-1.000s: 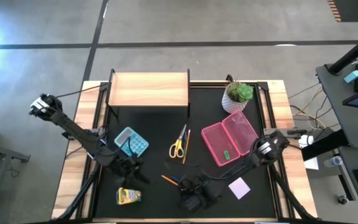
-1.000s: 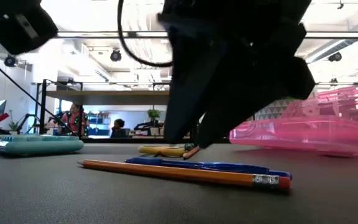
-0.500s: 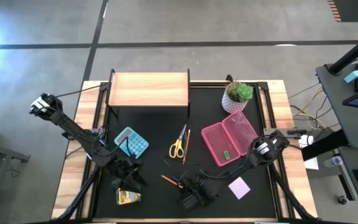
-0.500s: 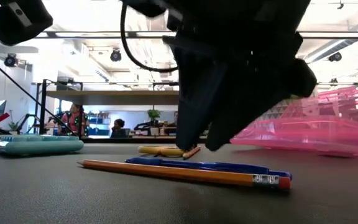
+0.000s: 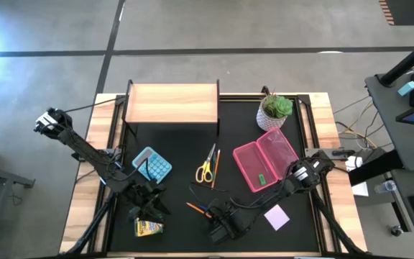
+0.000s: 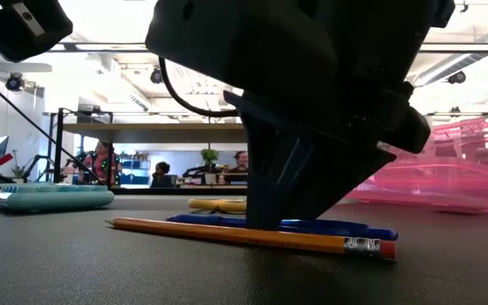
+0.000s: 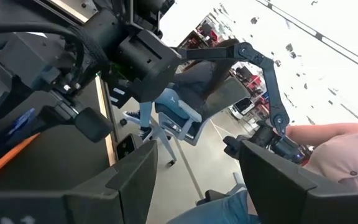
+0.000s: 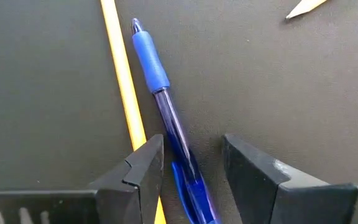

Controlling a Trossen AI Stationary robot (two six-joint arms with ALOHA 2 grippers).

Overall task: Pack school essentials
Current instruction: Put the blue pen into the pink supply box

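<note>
1. Right hand [image 8: 188, 165] sits low on the worktop [image 8: 55, 81], fingers apart, straddling the blue pen [image 8: 166, 118]; orange pencil [image 8: 124, 81] lies alongside.
2. Centre on the pen, exclude the pencil, then close.
3. Left hand [image 5: 149, 208] hovers by the crayon box [image 5: 148, 227], fingers apart.

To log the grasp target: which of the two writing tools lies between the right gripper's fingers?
The blue pen, running between the right gripper fingers; the yellow pencil lies just outside them.

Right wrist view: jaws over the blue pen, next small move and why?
Probably close the right gripper on the blue pen. Its jaws stand open with the pen lying between them on the black mat, and the low view shows the fingers down at mat level. The orange pencil lies just outside.
</note>
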